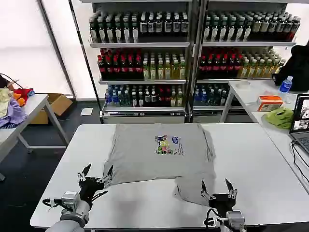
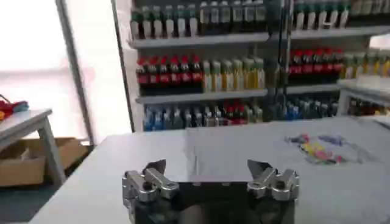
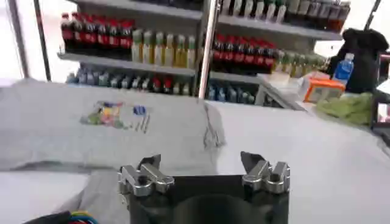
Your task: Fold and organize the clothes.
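The shirt (image 1: pixel 159 154) lies spread mid-tabletop (image 1: pixel 260 159), one near corner already crumpled. Both pincers gape wide and empty at its near hem: left pincer (image 1: pixel 96 176) by one corner, right pincer (image 1: pixel 217 189) by the crumpled one. Pinching only that loose fold could drag the shirt askew. Its chest print (image 1: pixel 168 144) is unreadable.

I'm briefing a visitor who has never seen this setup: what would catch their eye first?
A light grey T-shirt with a multicoloured chest print lies spread on the white table, part of it folded near the front edge. The open left gripper hovers at its near left corner, the open right gripper at the folded part. Behind, shelves of bottled drinks fill the background.
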